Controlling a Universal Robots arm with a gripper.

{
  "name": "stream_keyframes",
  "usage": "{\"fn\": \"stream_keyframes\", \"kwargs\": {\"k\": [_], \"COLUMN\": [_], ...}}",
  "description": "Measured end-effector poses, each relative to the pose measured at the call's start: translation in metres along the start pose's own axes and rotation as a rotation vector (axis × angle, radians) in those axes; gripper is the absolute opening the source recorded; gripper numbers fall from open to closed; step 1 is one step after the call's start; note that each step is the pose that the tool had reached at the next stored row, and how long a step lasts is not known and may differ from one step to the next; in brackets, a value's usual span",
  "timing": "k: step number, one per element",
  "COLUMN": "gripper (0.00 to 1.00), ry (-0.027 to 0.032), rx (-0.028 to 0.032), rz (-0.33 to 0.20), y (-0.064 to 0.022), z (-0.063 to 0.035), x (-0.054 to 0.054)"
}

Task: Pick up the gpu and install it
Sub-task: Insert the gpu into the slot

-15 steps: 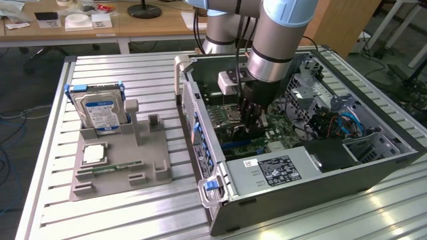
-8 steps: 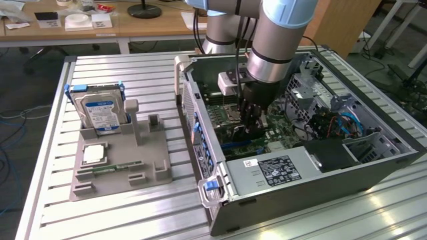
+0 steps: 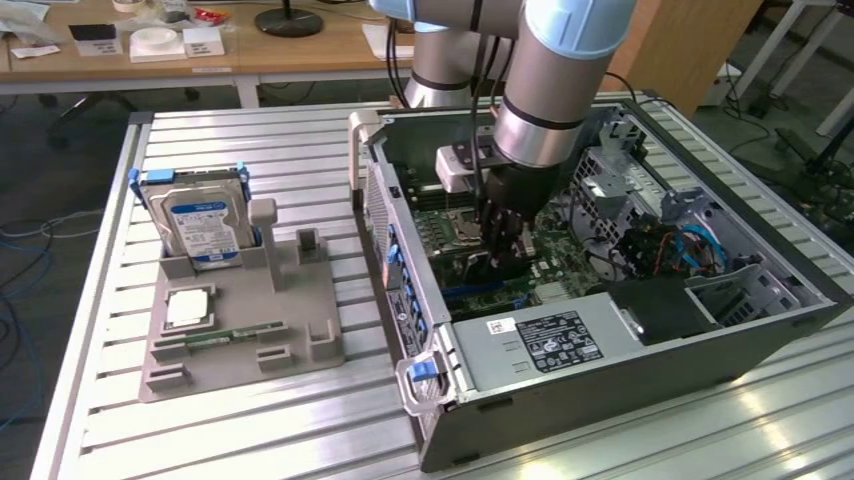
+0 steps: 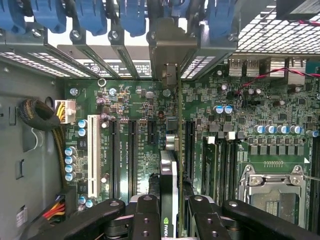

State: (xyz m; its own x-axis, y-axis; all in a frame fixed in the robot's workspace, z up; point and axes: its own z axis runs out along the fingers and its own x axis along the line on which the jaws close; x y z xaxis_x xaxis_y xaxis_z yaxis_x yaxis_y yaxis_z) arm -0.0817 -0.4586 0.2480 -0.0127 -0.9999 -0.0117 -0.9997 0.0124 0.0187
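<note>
Slatted metal table, desk behind. Exterior view's left: grey fixture with one hard drive, one CPU, one memory stick. Right: one open PC case, arm reaching inside. Gripper pinches gpu edge-on, upright over motherboard, bracket toward rear slots. Pickup done; card looks aligned with slot, full seating not confirmed.

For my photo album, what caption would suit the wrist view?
The robot's hand grips the gpu edge-on above the green motherboard, its metal bracket near the case's rear slots.
</note>
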Motion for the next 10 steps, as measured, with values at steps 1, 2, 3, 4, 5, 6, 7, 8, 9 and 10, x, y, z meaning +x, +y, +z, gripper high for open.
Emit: {"fn": "stream_keyframes", "kwargs": {"k": [1, 2, 3, 4, 5, 6, 7, 8, 9, 10], "gripper": [0.27, 0.27, 0.27, 0.27, 0.27, 0.27, 0.27, 0.27, 0.27, 0.27], "ry": [0.0003, 0.0002, -0.0001, 0.0, 0.0001, 0.0001, 0.0003, 0.0005, 0.0006, 0.0006], "rx": [-0.0001, -0.0001, 0.0, 0.0, 0.0, 0.0, -0.0002, -0.0004, -0.0003, -0.0004], "rz": [0.001, 0.002, 0.002, 0.003, 0.003, 0.003, 0.003, 0.004, 0.004, 0.004], "y": [0.0, 0.0, 0.0, 0.0, 0.0, 0.0, 0.0, 0.0, 0.0, 0.0], "z": [0.0002, 0.0006, 0.0011, 0.0015, 0.0018, 0.0022, 0.0025, 0.0029, 0.0032, 0.0035], "x": [0.0, 0.0, 0.0, 0.0, 0.0, 0.0, 0.0, 0.0, 0.0001, 0.0001]}}
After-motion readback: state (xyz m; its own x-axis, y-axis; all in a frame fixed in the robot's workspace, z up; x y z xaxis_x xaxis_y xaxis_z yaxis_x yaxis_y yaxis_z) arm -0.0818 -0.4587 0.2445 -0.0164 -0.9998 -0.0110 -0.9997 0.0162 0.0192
